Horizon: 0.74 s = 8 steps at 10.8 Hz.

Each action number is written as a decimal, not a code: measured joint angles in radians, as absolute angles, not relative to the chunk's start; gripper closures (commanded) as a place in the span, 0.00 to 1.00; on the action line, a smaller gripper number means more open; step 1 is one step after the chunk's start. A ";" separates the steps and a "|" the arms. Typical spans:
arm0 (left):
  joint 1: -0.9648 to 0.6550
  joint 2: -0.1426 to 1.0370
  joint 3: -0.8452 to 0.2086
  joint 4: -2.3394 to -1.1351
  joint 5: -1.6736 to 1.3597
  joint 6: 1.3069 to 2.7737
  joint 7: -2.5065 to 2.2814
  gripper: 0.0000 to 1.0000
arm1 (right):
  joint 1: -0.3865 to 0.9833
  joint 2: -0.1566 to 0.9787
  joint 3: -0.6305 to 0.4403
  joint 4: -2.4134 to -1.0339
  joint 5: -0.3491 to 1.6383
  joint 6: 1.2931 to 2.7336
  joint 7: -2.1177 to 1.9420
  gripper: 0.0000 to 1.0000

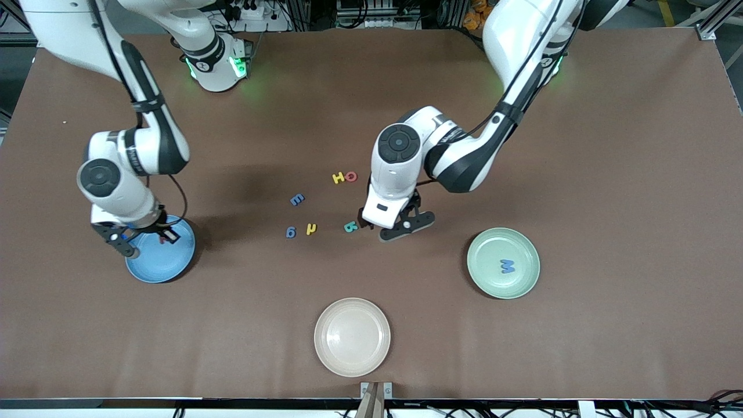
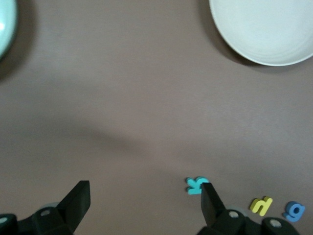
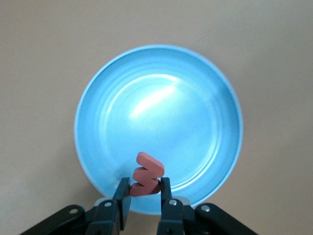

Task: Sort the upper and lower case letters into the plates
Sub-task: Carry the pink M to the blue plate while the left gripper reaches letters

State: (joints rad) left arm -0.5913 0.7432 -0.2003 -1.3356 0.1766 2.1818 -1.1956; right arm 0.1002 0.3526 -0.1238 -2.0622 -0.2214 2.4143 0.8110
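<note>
My right gripper (image 1: pixel 147 240) hangs low over the blue plate (image 1: pixel 168 268) at the right arm's end, near the plate's rim. It is opening around a red zigzag letter (image 3: pixel 147 172) that stands on edge between its fingers above the blue plate (image 3: pixel 161 103). My left gripper (image 1: pixel 396 225) is open, well above bare table, with a teal k (image 1: pixel 350 227) (image 2: pixel 194 185) on the table below. Loose on the table lie a yellow n (image 1: pixel 312 229), a blue g (image 1: pixel 291 233), a blue E (image 1: pixel 297 200), a yellow H (image 1: pixel 338 177) and a red O (image 1: pixel 351 176). A blue M (image 1: pixel 508 266) lies in the pale green plate (image 1: pixel 486 251).
A cream-beige plate (image 1: pixel 352 337) with nothing in it stands near the table's front edge, nearer to the front camera than the loose letters. The left arm's elbow (image 1: pixel 458 162) reaches over the table above the letters. Brown table surface lies between the plates.
</note>
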 measured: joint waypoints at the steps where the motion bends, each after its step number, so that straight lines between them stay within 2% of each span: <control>1: -0.625 0.769 -0.167 -1.332 0.177 2.226 -1.196 0.07 | 0.100 0.359 -0.122 -2.043 -0.221 2.389 0.810 0.00; 3: -0.701 0.820 -0.101 -1.293 0.177 2.249 -1.200 0.10 | 0.108 0.369 -0.110 -2.024 -0.221 2.374 0.811 0.00; 6: -0.746 0.878 -0.083 -1.224 0.177 2.252 -1.207 0.12 | 0.119 0.376 -0.101 -2.023 -0.219 2.373 0.843 0.00; 8: -0.748 0.885 -0.077 -1.209 0.183 2.279 -1.038 0.14 | 0.149 0.379 -0.098 -2.023 -0.192 2.371 0.879 0.00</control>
